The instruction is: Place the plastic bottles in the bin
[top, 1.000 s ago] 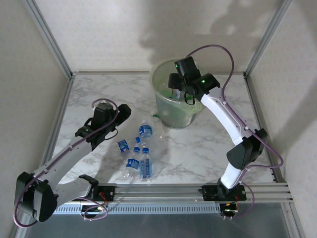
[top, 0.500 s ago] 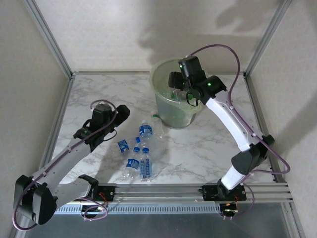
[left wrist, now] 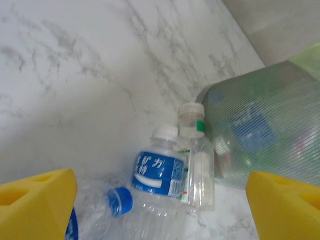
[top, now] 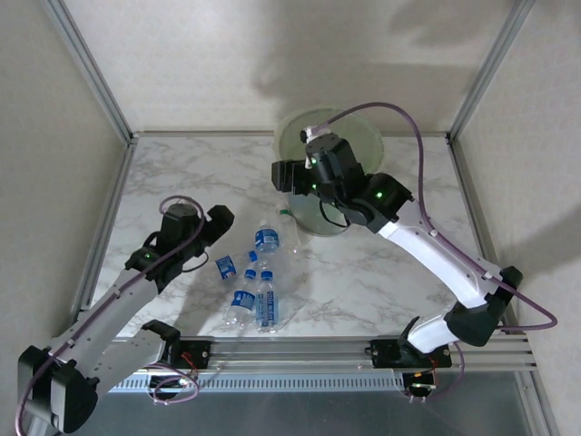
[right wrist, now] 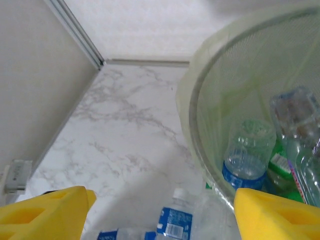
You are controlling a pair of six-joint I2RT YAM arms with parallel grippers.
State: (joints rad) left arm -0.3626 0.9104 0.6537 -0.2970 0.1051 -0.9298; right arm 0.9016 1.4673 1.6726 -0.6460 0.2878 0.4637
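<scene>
– Bottles (top: 259, 272) lie clustered on the table (top: 381, 272) beside the bin (top: 356, 127); left gripper (left wrist: 160, 202) and right gripper (right wrist: 160, 210) both spread wide, empty. Hazard?
– Jaws straddling two touching bottles could squeeze one loose.

The bin (top: 320, 216), a pale-green translucent bucket with a thin liner over its rim, stands upright on the bench and holds several bottles (right wrist: 248, 152), one of them clear with a blue label. More clear blue-labelled bottles (top: 266, 239) lie on their sides, clustered near the bin's near-left side. A white-capped bottle with a green tag (left wrist: 197, 160) lies just beside its base.
</scene>
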